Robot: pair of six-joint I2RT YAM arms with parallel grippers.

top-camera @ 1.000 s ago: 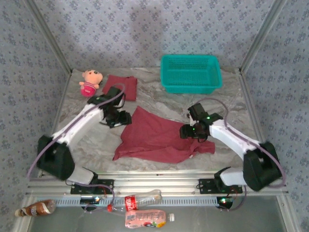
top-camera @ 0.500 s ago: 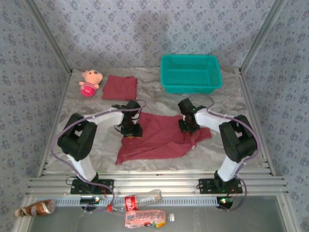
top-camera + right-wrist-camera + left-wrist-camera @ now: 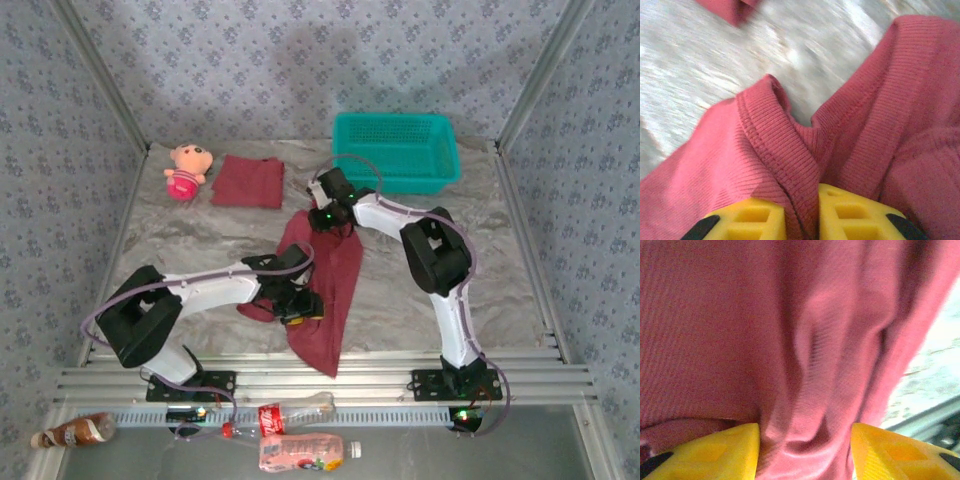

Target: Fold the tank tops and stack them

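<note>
Right claw (image 3: pixel 818 210), nearly shut, pinches the ribbed edge of the tank top (image 3: pixel 335 270) at the middle of the tabletop (image 3: pixel 190 235); left claw (image 3: pixel 805 440) stands half-open around bunched cloth — grip unclear. If loose, it could slip and crumple.

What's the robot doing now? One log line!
left gripper: shut on dark red cloth tank top | right gripper: shut on same top

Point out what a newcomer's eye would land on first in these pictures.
A loose maroon tank top hangs stretched mid-table between the right gripper, which pinches a ribbed edge at its far end, and the left gripper, which bunches cloth nearer the front. Behind it, along the back of the table, sit a pink doll at the left, a folded tank top beside it, and a teal basket to the right.
</note>
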